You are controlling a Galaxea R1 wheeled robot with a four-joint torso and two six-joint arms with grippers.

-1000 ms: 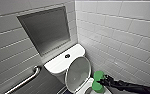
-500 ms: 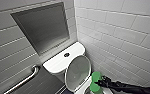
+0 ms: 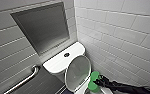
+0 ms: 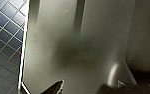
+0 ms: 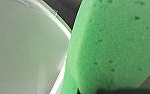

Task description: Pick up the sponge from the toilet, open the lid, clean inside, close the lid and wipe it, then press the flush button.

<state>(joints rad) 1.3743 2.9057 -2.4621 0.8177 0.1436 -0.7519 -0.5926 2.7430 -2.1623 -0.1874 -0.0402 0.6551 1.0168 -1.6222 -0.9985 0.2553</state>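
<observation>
The right gripper [image 3: 99, 82] is clamped on the sponge [image 3: 93, 80], just beside the toilet's [image 3: 56, 63] raised lid [image 3: 78, 72]. I cannot tell the left gripper's [image 4: 86, 90] opening.

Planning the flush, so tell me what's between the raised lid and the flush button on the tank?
Just bare white tank top, seen in the head view, between the lid and the flush button.

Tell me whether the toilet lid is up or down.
Up. In the head view the lid stands raised in front of the tank, its greyish underside facing the camera, with the green sponge beside its edge.
</observation>
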